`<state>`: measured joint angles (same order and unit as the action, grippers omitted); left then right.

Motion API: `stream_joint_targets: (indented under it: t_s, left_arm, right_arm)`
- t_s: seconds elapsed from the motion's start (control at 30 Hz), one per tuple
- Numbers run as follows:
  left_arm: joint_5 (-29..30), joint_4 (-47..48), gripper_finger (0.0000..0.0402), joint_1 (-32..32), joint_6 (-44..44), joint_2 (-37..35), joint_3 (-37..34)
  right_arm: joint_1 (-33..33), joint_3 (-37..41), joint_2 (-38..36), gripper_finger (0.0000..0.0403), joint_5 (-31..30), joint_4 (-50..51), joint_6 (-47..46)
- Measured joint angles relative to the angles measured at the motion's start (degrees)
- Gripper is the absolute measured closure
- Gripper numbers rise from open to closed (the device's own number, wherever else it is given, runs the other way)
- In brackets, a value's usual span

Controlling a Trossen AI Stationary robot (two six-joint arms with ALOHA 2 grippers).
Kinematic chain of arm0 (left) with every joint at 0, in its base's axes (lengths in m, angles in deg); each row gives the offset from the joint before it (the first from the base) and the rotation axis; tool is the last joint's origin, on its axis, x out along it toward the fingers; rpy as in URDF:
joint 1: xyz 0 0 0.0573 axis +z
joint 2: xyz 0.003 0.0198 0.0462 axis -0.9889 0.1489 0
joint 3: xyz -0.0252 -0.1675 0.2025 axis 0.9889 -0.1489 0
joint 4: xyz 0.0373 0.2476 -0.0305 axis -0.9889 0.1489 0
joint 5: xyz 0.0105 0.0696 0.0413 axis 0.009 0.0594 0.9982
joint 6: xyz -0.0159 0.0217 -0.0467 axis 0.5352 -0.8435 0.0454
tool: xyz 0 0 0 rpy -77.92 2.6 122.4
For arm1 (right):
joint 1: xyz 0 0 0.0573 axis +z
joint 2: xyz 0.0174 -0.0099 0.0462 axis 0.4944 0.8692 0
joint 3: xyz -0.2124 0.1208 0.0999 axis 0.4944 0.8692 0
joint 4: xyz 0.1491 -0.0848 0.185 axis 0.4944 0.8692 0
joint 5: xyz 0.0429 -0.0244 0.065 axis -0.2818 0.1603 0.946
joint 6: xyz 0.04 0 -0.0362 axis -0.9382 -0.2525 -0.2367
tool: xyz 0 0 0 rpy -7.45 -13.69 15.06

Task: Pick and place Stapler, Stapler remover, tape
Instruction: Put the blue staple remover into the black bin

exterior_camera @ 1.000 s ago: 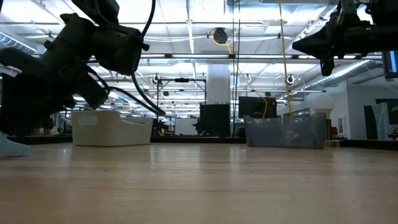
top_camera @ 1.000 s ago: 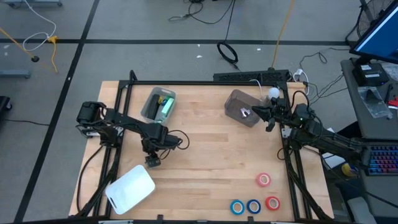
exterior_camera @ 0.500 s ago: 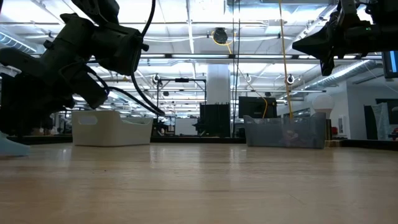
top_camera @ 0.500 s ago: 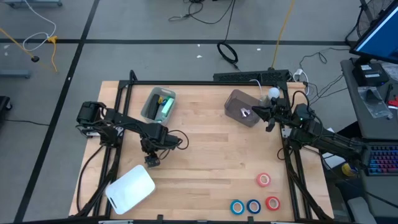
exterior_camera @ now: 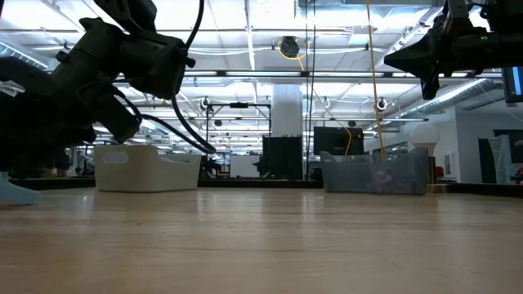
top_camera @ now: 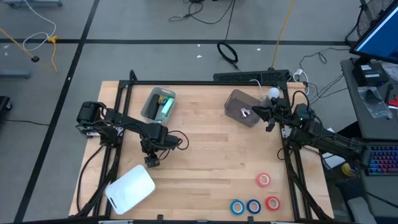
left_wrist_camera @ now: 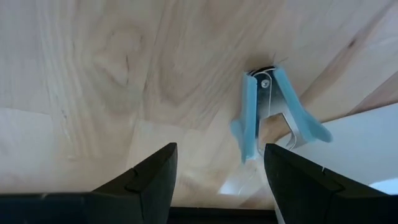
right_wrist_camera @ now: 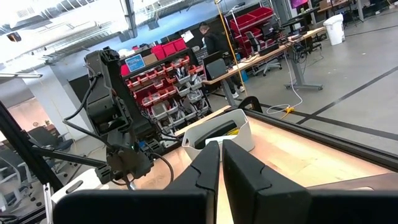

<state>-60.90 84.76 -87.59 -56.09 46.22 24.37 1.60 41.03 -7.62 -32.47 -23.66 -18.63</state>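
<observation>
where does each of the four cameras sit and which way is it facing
High view: overhead, straight down on the pale wooden table; both arms show.
Low view: table height, level into the room; arms come in from above.
Left wrist: down past the open left gripper at the light blue staple remover.
Right wrist: past the shut right gripper across the table.
Shared: the right wrist and high views both show the left arm.

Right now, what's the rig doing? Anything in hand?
Nothing is held. The left gripper hangs open over the middle-left of the table, pointing down at a blue staple remover that lies on the wood at the edge of a white lid. The right gripper is shut and empty, raised beside the clear bin at the far right. A grey bin holds a green item. Four tape rolls sit untouched at the near right.
</observation>
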Motion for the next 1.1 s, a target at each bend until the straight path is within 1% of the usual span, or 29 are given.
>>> stream_joint_targets:
  t_s: [0.1,0.17,0.43,0.63,0.8,0.97,1.1]
  left_arm:
    - [0.0,-0.2,0.0162,0.0,0.0,0.0,0.0]
    - [0.0,-0.2,0.017,0.0,-0.2,0.0,0.0]
    - [0.0,-0.2,0.0233,0.0,-0.4,0.0,0.0]
    - [0.1,-0.3,0.026,-0.1,-0.4,0.0,0.0]
    - [0.4,-1.2,0.026,-0.9,0.0,0.0,-0.4]
    - [-1.9,-3.1,0.0249,-1.5,2.1,0.0,-3.2]
    - [-1.5,-3.4,0.0246,-1.5,3.7,0.0,-3.7]
  right_arm:
    - [0.0,0.0,0.0,0.0392,0.0,0.0,0.1]
    - [0.0,0.0,0.0,0.0392,0.0,0.0,0.1]
    - [0.0,0.0,0.0,0.0392,0.0,0.0,0.2]
    - [0.0,0.0,0.0,0.0392,0.0,0.0,1.0]
    - [0.0,0.0,0.0,0.0392,0.0,0.0,1.0]
    - [0.0,0.0,0.0,0.0392,0.0,0.0,1.0]
    - [0.0,0.0,0.0,0.0392,0.0,0.0,1.0]
